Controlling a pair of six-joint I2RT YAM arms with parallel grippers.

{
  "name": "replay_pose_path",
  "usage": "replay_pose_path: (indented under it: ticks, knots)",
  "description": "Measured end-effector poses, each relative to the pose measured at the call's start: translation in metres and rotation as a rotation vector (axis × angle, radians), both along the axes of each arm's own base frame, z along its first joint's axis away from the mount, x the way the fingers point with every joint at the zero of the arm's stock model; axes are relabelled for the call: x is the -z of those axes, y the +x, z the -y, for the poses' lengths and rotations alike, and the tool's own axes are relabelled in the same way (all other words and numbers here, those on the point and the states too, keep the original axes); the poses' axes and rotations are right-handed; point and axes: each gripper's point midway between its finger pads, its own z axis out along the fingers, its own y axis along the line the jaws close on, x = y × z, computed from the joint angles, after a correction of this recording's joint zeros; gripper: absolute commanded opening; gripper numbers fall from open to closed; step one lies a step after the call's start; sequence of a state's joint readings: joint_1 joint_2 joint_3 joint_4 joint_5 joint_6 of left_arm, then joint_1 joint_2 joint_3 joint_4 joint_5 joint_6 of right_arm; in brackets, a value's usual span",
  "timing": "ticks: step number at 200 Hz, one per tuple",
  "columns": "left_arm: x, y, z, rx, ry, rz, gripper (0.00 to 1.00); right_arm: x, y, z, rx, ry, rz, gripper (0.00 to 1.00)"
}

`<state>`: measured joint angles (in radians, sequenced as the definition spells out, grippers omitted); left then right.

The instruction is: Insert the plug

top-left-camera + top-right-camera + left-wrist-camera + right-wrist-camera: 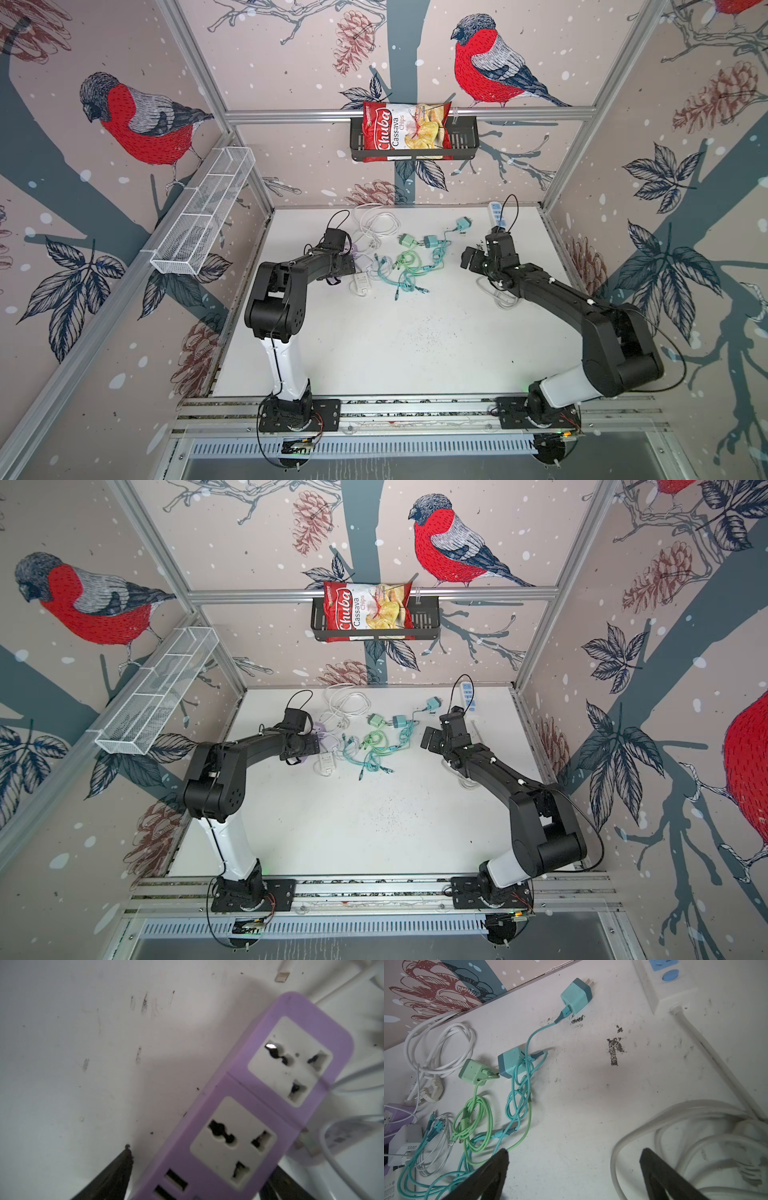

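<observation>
Clock directions are read in the top views, with twelve at the back wall.

My left gripper [201, 1159] stands spread astride the purple power strip [245, 1118]. A sliver of table [62, 1084] shows between one finger [118, 1169] and the strip's side. Whether the far finger touches it I cannot tell. The strip's long axis runs slantwise out from between my fingers, and both of its universal sockets [232, 1142] are vacant.

My right gripper [575, 1152] is spread wide with nothing between the fingers. It hangs over bare table beside a coiled white cord [654, 1126].

The teal charger plug [462, 224] lies flat at about twelve o'clock from my right gripper, near but apart from it. Its prongs seem to point toward one o'clock, and its cable trails off toward seven. The purple strip sits at about nine o'clock from the right gripper, across the cable tangle.

I judge the right arm much the nearer to that plug. Once lifted, the plug would have to turn so its prongs face the sockets.
</observation>
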<state>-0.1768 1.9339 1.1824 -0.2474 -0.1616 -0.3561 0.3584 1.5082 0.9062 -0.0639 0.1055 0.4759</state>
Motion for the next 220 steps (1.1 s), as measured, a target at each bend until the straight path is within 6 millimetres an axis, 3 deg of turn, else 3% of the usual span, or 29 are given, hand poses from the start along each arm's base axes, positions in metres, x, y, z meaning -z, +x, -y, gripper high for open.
replay_pose_path:
  ticks: [27,57,111,156,198,220]
  knots:
    - [0.001,0.010,0.002,0.000,0.001,0.012,0.62,0.007,-0.003,-0.001,-0.014,-0.002,-0.015,0.99]
    - [0.000,0.007,0.004,-0.003,-0.008,0.028,0.54,0.024,-0.012,-0.012,-0.060,-0.014,-0.057,0.99]
    - [-0.020,-0.029,0.000,-0.069,-0.042,-0.015,0.44,0.038,-0.025,-0.085,-0.256,-0.062,-0.079,0.99]
    - [-0.046,-0.098,0.006,-0.131,-0.141,-0.023,0.44,0.039,-0.023,-0.123,-0.339,-0.086,-0.065,0.99]
    - [-0.050,-0.174,0.029,-0.155,-0.251,-0.042,0.40,0.039,-0.023,-0.150,-0.407,-0.105,-0.060,0.99]
    - [-0.042,-0.207,0.043,-0.168,-0.295,-0.066,0.37,0.039,-0.029,-0.156,-0.430,-0.115,-0.059,0.99]
